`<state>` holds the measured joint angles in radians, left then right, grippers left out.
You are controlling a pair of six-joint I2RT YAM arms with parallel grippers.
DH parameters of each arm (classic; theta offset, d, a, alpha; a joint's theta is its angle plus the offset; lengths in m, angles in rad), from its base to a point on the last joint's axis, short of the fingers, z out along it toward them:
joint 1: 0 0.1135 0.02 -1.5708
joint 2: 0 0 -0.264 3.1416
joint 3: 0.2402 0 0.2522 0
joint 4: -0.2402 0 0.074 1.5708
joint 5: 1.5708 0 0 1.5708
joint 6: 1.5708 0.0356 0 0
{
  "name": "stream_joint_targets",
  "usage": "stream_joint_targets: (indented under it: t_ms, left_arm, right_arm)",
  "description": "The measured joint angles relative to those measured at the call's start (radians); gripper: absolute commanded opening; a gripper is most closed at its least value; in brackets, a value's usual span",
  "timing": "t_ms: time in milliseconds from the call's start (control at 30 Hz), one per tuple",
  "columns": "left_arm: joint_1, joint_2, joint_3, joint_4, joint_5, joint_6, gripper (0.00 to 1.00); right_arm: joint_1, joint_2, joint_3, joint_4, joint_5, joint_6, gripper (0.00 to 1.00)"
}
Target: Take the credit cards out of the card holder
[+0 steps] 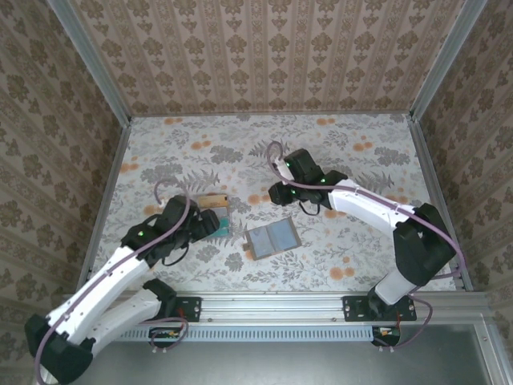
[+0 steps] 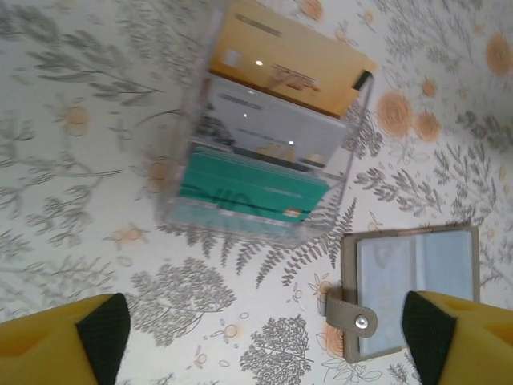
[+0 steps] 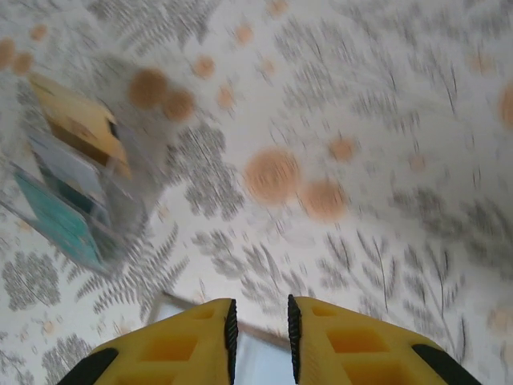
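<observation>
The card holder [image 1: 271, 239] lies open and flat on the floral table, blue-grey lining up, its snap tab pointing left [image 2: 413, 293]. A tan-orange credit card [image 2: 288, 68] stands in a clear tray [image 1: 216, 212] with a grey card [image 2: 268, 128] and a teal card [image 2: 248, 192]. My left gripper [image 2: 264, 337] hovers open and wide over the tray's left side, nothing between its fingers. My right gripper [image 3: 259, 337] hangs over the holder's far edge [image 3: 260, 333], its pads a narrow gap apart and empty. It shows in the top view behind the holder [image 1: 280, 192].
The clear tray [image 2: 172, 210] stands just left of the card holder, close to my left arm [image 1: 152, 233]. Metal rails border the table at the left [image 1: 108, 192], right [image 1: 437, 192] and near [image 1: 321, 305] sides. Bare floral surface lies at the back [image 1: 264, 132].
</observation>
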<state>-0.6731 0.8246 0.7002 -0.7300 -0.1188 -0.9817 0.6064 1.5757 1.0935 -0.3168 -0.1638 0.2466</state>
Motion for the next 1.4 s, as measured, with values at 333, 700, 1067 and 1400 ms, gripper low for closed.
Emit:
stream_joint_targets:
  t_ms: [333, 700, 1067, 1400]
  left_arm:
    - [-0.183, 0.344, 0.003, 0.259, 0.053, -0.064, 0.47]
    - [-0.197, 0.560, 0.038, 0.391, 0.180, -0.051, 0.26]
    - [-0.210, 0.684, 0.057, 0.414, 0.230, -0.035, 0.22]
    - [-0.210, 0.712, 0.057, 0.439, 0.247, -0.021, 0.21]
  right_arm:
    - [-0.011, -0.066, -0.286, 0.009, -0.006, 0.152, 0.24]
    - [-0.011, -0.039, -0.370, 0.095, -0.043, 0.256, 0.21]
    - [-0.006, -0.034, -0.382, 0.121, -0.051, 0.285, 0.20]
    - [-0.005, -0.024, -0.382, 0.135, -0.053, 0.285, 0.20]
